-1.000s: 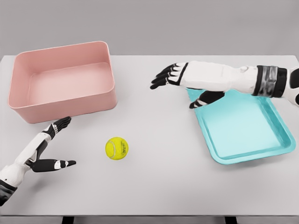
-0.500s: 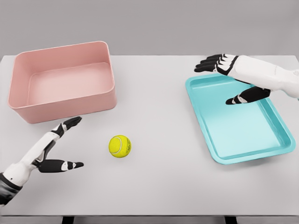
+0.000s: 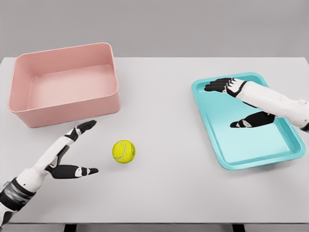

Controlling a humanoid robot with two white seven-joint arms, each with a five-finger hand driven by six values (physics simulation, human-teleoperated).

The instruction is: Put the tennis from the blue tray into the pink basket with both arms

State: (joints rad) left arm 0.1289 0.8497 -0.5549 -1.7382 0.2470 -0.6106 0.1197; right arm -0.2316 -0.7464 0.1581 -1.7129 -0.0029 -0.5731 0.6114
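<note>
A yellow tennis ball (image 3: 124, 151) lies on the white table, between the pink basket (image 3: 65, 104) at the back left and the blue tray (image 3: 251, 150) on the right. My left hand (image 3: 88, 147) is open just left of the ball, fingers and thumb spread toward it, a short gap away. Over the tray hovers my right hand (image 3: 226, 104), open and holding nothing. Neither the basket nor the tray holds anything.
The table's front edge (image 3: 154, 223) runs along the bottom of the view. Bare tabletop (image 3: 159, 101) separates the basket from the tray.
My left hand has advanced to the right, closing in on the ball. My right hand has drawn back from mid-table to above the tray. The ball rolled slightly right.
</note>
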